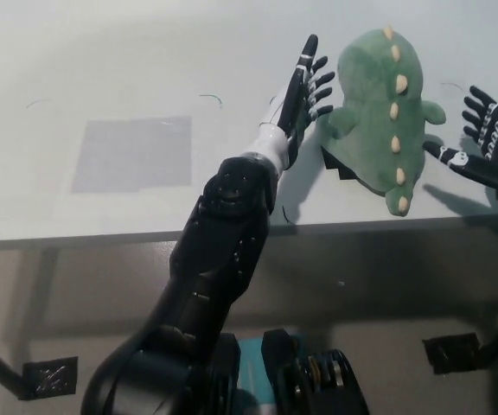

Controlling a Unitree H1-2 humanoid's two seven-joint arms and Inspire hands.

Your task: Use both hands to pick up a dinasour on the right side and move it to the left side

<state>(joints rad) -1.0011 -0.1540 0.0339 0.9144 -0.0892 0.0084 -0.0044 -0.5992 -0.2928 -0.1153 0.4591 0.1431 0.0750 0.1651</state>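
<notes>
— What is the green dinosaur (379, 112) made of?
— Soft plush cloth, matt and slightly fuzzy, with cream fabric spikes (396, 111) along its back.
— And the table (102, 69)?
— A smooth, pale, matt top; a grey rectangular patch (132, 154) on it looks just as flat and dull.
— The hands?
— The left hand (305, 91) looks like hard plastic and the right hand (482, 143) like a fabric glove, both black with lighter markings. The left forearm casing (223, 233) is black and faintly glossy.
</notes>
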